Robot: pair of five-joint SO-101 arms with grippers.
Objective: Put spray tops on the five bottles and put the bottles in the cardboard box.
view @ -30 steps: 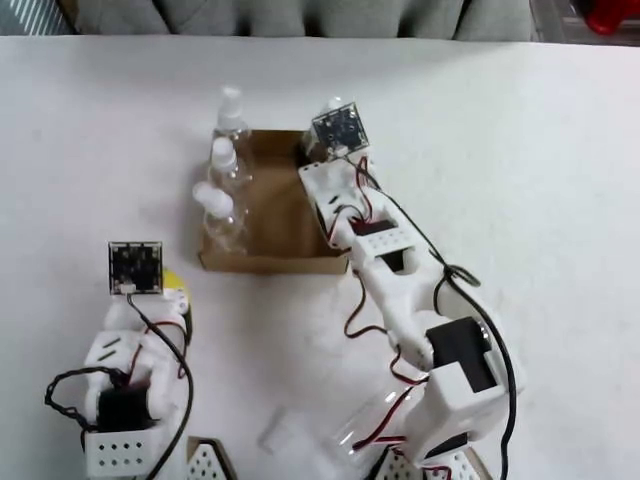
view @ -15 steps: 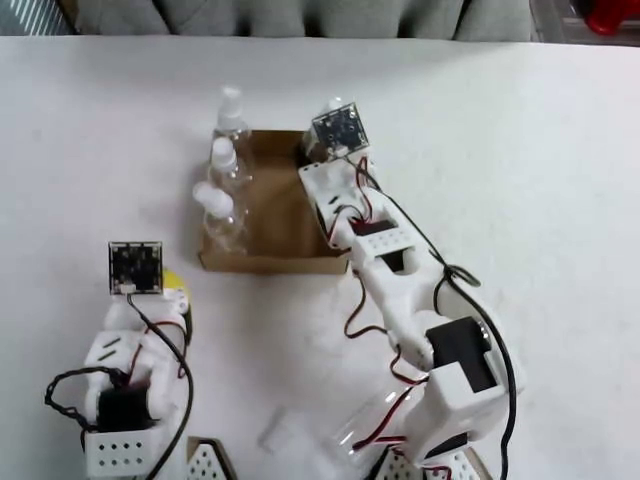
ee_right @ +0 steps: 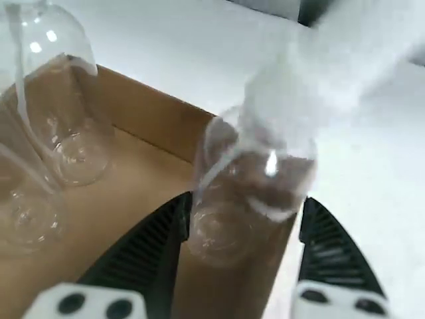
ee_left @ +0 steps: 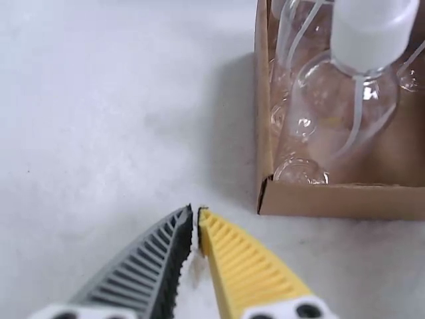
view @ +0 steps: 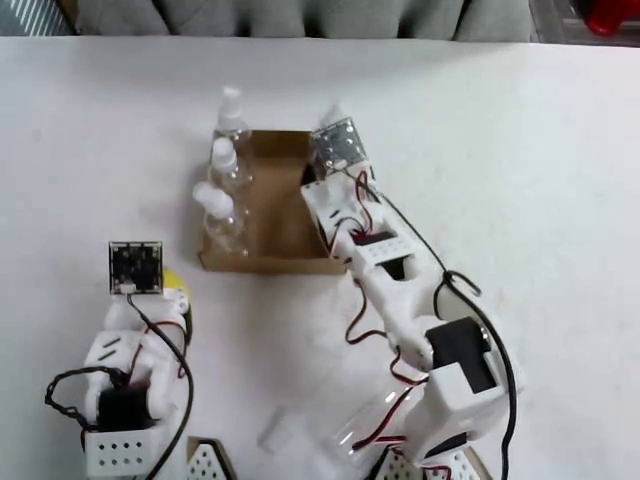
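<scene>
Table (view: pixel 520 150): white, with wide bare stretches L and R of the work area. Far edge butts against grey cushions (view: pixel 300 15).

R arm (view: pixel 400 290) runs diagonally from the near edge up to the box's R wall and takes up most of the near-R quadrant. L arm (view: pixel 125 360) sits folded at near-L, well apart from R arm.

Cardboard box (view: pixel 275 215): open top, low walls, mid-table. L side is taken; R half of the floor is bare brown, so there's room there. Its near-L corner is just ahead of L gripper (ee_left: pixel 196 212), with a strip of bare table between, not touching. L gripper jaws are together, grey + yellow fingers tip to tip, nothing in them, low over the table.

3 bottles (view: pixel 225 165): upright in a row along the box's L wall. Clear plastic, round bodies, white spray tops (view: pixel 222 152) on. Dip tubes visible inside in L wrist view.

R gripper (ee_right: pixel 246 203): clamped on 4th bottle (ee_right: pixel 252 179), one black finger on each side of the lower body. Bottle is tilted at the box's far-R corner, by the R wall. Can't tell if its base rests on the floor. Clear body, white spray head (ee_right: pixel 345 60) on, blurred.
</scene>
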